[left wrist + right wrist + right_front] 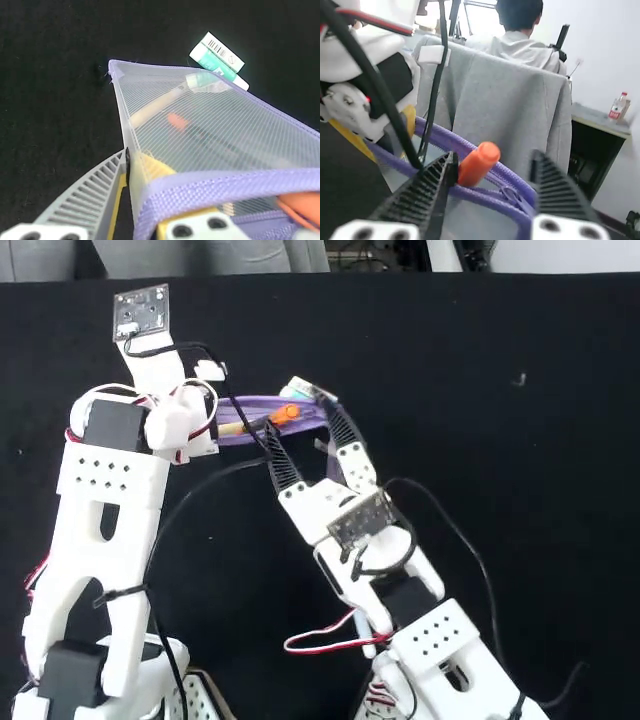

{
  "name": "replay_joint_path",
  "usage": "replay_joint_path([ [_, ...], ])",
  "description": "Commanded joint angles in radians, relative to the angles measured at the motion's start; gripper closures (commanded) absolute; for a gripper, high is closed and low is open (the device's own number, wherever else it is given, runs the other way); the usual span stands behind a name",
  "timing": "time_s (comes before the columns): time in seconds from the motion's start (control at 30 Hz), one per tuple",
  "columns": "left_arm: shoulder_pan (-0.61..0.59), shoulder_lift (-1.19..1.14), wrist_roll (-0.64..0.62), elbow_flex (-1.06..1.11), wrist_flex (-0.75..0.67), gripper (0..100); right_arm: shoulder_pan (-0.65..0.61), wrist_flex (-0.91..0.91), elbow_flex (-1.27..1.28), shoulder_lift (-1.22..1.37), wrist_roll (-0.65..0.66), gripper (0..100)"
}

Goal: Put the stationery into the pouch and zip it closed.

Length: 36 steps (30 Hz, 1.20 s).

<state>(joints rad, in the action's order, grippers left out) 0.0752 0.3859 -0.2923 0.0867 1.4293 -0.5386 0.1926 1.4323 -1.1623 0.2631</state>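
- High view: left gripper (207, 436) is clamped on one end of the translucent mesh pouch with purple zip trim (248, 405), over the black table (520, 490).
- Right gripper (300, 422) is spread wide, its black fingers straddling the pouch's other end.
- Orange-capped pen (477, 162) pokes out of the pouch mouth.
- Green-and-white eraser (217, 57) is at the pouch's far corner, partly behind the mesh.

pouch (210, 145): clear with fine white ribbing, purple woven trim
cap (478, 162): orange
eraser (217, 60): green and white, black bar stripes
table (520, 440): black
left gripper (131, 167): grey, ribbed, yellow patch
right gripper (495, 157): black, ribbed
arm bodies (100, 510): white
wires (320, 640): red, white, black
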Motion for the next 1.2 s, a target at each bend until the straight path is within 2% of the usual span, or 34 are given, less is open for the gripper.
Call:
replay_joint_path([
  [0.0,-0.013,0.008,-0.012,-0.036,-0.018,97,-0.009,-0.146,-0.122,0.002,0.003,70.3],
  [0.3,-0.016,0.008,-0.012,-0.036,-0.018,97,-0.032,-0.318,-0.228,-0.008,0.003,69.9],
  [0.53,-0.065,0.008,-0.012,-0.122,-0.006,97,-0.029,-0.779,-0.601,-0.008,-0.046,70.0],
  [0.77,-0.091,-0.060,-0.008,-0.367,0.175,97,-0.009,-1.163,-0.935,0.001,-0.046,70.1],
  [0.97,-0.054,-0.327,0.034,-0.639,0.327,97,0.130,-1.223,-0.905,0.041,-0.051,70.1],
  [1.17,-0.028,-0.628,0.044,-0.702,0.331,97,0.196,-1.218,-0.860,0.153,-0.055,70.1],
])
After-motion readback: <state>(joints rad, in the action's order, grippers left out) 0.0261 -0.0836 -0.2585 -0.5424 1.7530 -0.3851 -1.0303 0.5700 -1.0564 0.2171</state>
